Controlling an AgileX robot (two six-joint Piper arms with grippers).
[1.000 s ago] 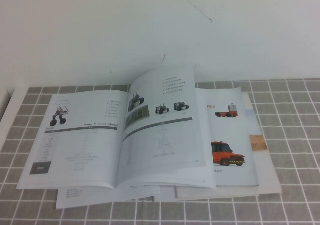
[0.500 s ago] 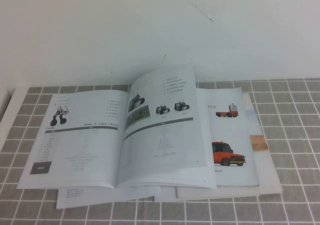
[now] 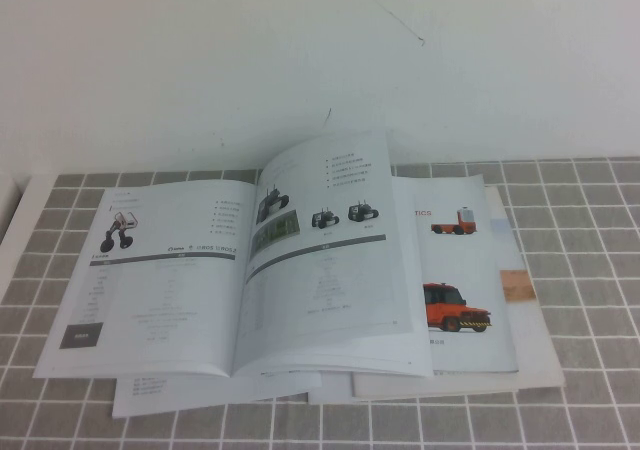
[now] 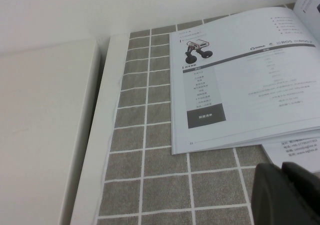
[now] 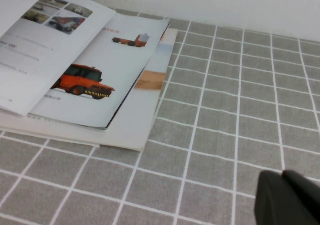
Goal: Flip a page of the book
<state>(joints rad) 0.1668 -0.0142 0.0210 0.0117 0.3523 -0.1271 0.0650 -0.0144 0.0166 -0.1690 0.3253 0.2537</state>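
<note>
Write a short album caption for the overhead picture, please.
Open book on a grey tiled table, right-hand leaf arched, red-truck booklet beneath; neither gripper in view.

A grey tiled table (image 3: 590,270) with white grid lines carries a loose stack of paper. Lowest in the stack, a pale booklet with a tan-brown picture lies flat on the tiles, well ahead of the right gripper (image 5: 290,197) and off toward the left. A printed sheet (image 4: 300,150) pokes out just ahead of the left gripper (image 4: 287,195), probably resting on the tiles too. A white ledge (image 4: 45,115) borders the table beside the left gripper.
</note>
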